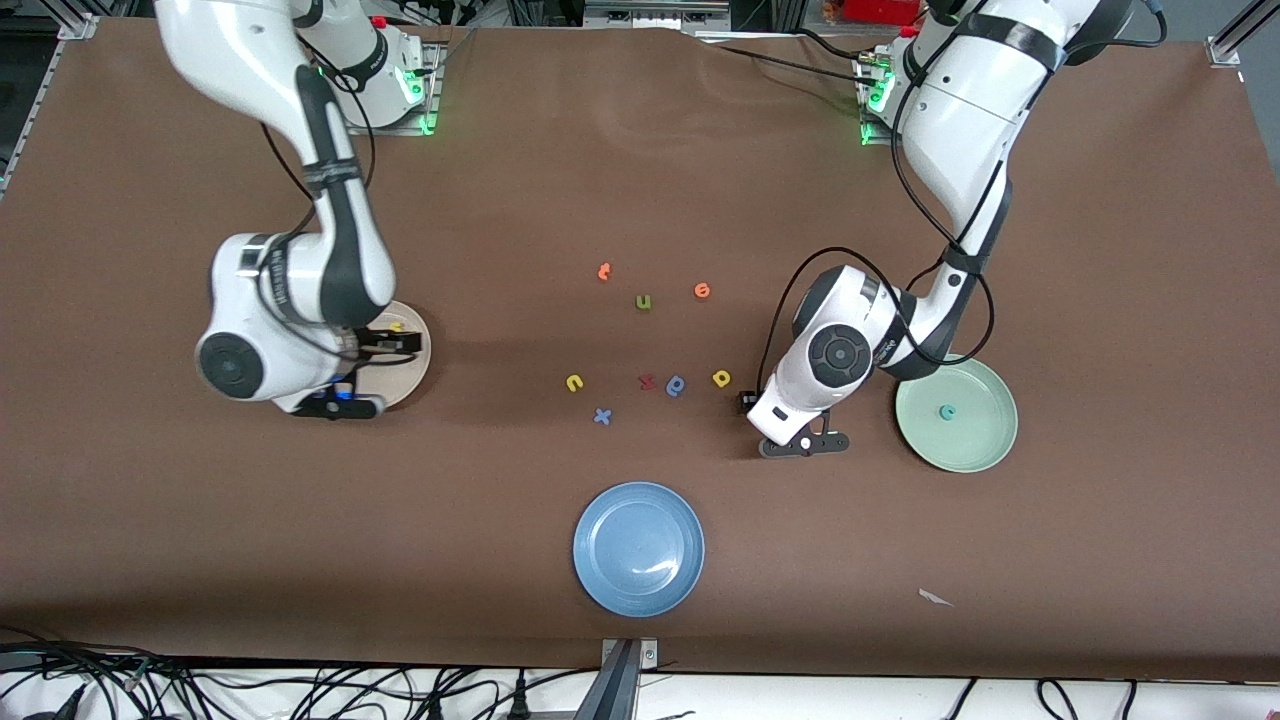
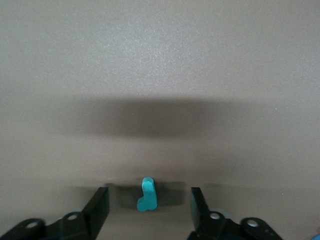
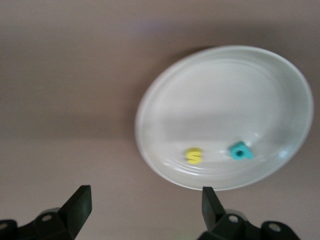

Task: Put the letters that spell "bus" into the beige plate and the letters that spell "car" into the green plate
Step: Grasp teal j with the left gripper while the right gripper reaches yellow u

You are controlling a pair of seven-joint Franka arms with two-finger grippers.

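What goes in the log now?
left gripper: open round teal letter | right gripper: open over beige plate | s, b in

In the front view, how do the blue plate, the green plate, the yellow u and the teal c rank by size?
1. Blue plate and green plate: they look about alike; the blue one lies nearer the camera, so I won't rank them.
2. Yellow u, on the table, and teal c, in the green plate: both tiny, too close to call.
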